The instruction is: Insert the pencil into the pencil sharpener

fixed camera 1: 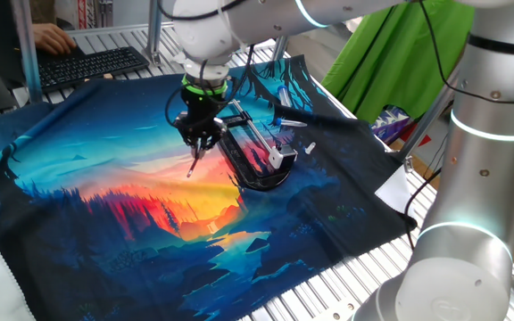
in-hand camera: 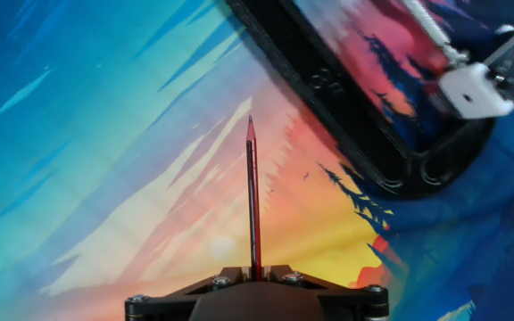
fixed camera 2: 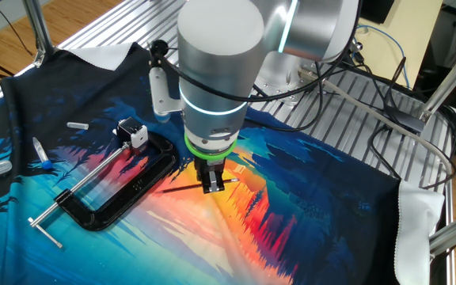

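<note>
My gripper (fixed camera 1: 201,138) is shut on the pencil (fixed camera 1: 194,162), a thin dark reddish stick held above the colourful cloth. In the hand view the pencil (in-hand camera: 252,196) sticks straight out from between the fingers of the gripper (in-hand camera: 255,270), its tip pointing away. In the other fixed view the pencil (fixed camera 2: 182,188) lies about level in the gripper (fixed camera 2: 214,187). The pencil sharpener (fixed camera 2: 137,135), a small silvery-white block, sits at the jaw of the black clamp. It also shows in the hand view (in-hand camera: 473,90) at upper right and in both fixed views (fixed camera 1: 277,160). The pencil tip is well apart from it.
The big black C-shaped clamp (fixed camera 2: 129,194) with its silver threaded rod (fixed camera 2: 81,188) lies on the printed cloth (fixed camera 1: 78,223), close beside the gripper. A small blue-tipped item (fixed camera 2: 42,154) and a white cylinder (fixed camera 2: 77,125) lie to the side. A keyboard (fixed camera 1: 87,64) sits behind the cloth.
</note>
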